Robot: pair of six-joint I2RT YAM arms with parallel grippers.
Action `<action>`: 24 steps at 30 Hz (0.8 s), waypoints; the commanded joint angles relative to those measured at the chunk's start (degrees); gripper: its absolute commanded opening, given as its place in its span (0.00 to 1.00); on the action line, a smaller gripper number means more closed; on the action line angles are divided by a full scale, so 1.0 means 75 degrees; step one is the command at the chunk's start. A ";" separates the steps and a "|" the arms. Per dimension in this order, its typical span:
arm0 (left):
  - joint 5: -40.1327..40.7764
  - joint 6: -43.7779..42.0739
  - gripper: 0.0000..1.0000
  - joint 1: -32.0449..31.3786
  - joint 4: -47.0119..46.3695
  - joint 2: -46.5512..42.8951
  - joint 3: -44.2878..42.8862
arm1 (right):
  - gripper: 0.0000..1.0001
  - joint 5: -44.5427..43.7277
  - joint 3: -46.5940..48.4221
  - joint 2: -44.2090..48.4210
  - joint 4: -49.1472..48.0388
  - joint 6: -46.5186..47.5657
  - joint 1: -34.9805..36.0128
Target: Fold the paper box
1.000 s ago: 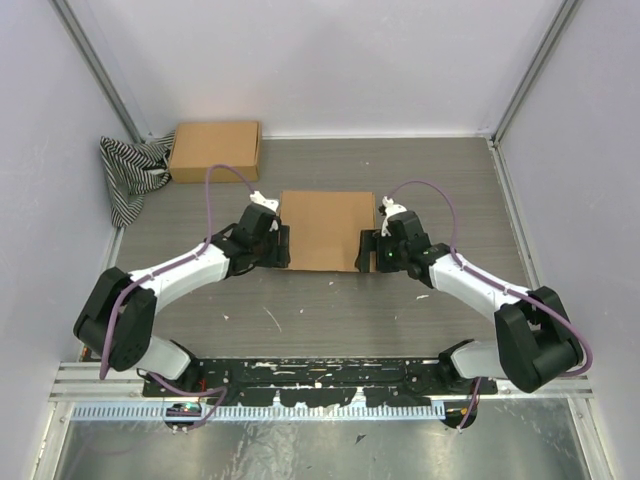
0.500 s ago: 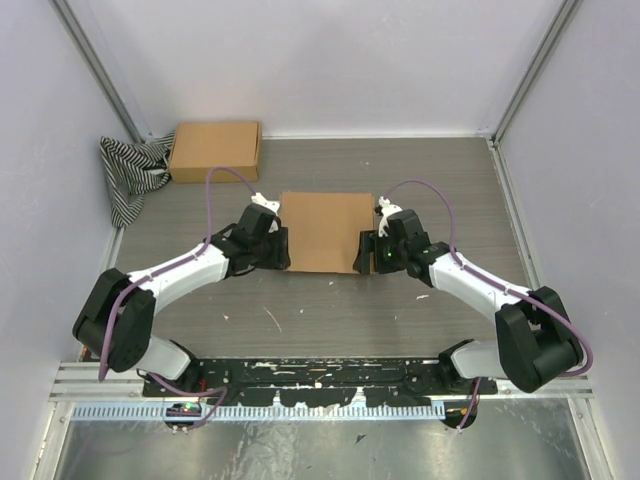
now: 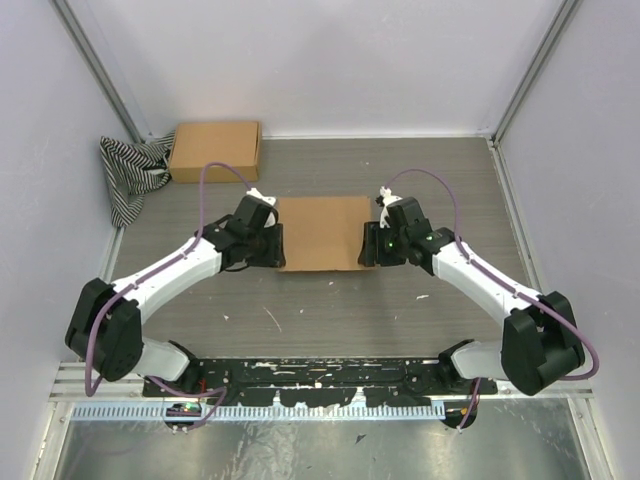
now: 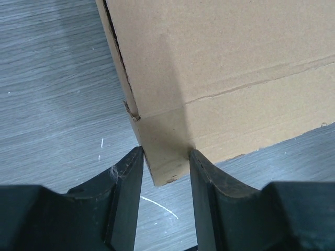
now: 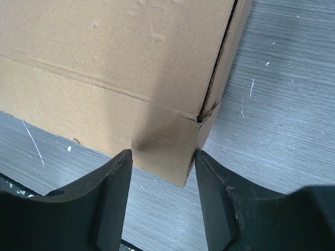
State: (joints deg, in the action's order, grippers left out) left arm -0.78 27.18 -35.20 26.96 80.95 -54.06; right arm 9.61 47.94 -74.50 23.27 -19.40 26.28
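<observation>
A striped cloth (image 3: 128, 178) lies bunched far out to the left of the left gripper (image 3: 277, 243), touching a closed brown cardboard box (image 3: 214, 150) that sits beyond that gripper and to its left. The left gripper straddles the near left corner of the paper box (image 3: 322, 232), its two black fingers (image 4: 125, 183) pressed against the cardboard on either side, pinching that corner. The paper box lies on the grey wood-grain table (image 3: 330, 310) between the two grippers, its top closed flat. The right gripper (image 3: 366, 245) pinches the near right corner in the same way, one finger (image 5: 112, 188) on the front wall and the other on the side wall.
</observation>
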 commanded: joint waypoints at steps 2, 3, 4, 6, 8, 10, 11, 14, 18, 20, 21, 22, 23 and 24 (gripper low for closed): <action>-0.0439 0.0150 0.46 -0.0041 0.0705 -0.0252 -0.0628 | 0.55 0.0546 0.0706 0.0117 0.0329 -0.0080 0.0091; -0.0446 0.0150 0.46 -0.0041 0.0828 -0.0231 -0.0713 | 0.54 0.0582 0.0760 0.0086 0.0413 -0.0064 0.0087; -0.0447 0.0141 0.46 -0.0041 0.0963 -0.0206 -0.0793 | 0.54 0.0628 0.0800 0.0042 0.0476 -0.0043 0.0084; -0.0479 0.0100 0.46 -0.0041 0.1181 -0.0117 -0.0931 | 0.54 0.0673 0.0865 -0.0088 0.0642 0.0009 0.0082; -0.0521 0.0037 0.46 -0.0029 0.1318 0.0014 -0.1016 | 0.54 0.0774 0.0896 -0.0255 0.0782 0.0080 0.0062; -0.0584 0.0004 0.46 -0.0029 0.1404 0.0164 -0.1029 | 0.54 0.0912 0.0833 -0.0366 0.0842 0.0107 0.0024; -0.0634 -0.0011 0.46 -0.0029 0.1425 0.0230 -0.1018 | 0.54 0.1018 0.0792 -0.0442 0.0861 0.0138 -0.0012; -0.0733 -0.0014 0.46 -0.0026 0.1462 0.0362 -0.0948 | 0.54 0.1248 0.0672 -0.0651 0.0907 0.0181 -0.0103; -0.0840 -0.0020 0.46 -0.0029 0.1496 0.0419 -0.0836 | 0.54 0.1372 0.0602 -0.0908 0.1092 0.0278 -0.0116; -0.0894 -0.0059 0.46 -0.0029 0.1573 0.0450 -0.0831 | 0.54 0.1386 0.0632 -0.0961 0.1195 0.0321 -0.0113; -0.0913 -0.0086 0.46 -0.0029 0.1614 0.0461 -0.0832 | 0.54 0.1418 0.0669 -0.0973 0.1261 0.0349 -0.0117; -0.0935 -0.0103 0.46 -0.0029 0.1655 0.0462 -0.0831 | 0.55 0.1444 0.0698 -0.0987 0.1328 0.0367 -0.0143; -0.0972 -0.0127 0.46 -0.0019 0.1665 0.0462 -0.0812 | 0.54 0.1446 0.0728 -0.0974 0.1392 0.0371 -0.0163; -0.1020 -0.0140 0.46 0.0003 0.1661 0.0447 -0.0778 | 0.54 0.1489 0.0766 -0.0941 0.1453 0.0374 -0.0195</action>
State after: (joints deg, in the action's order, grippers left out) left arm -4.49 26.96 -35.14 39.51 84.20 -60.07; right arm 16.67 52.05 -82.13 32.95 -17.45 24.99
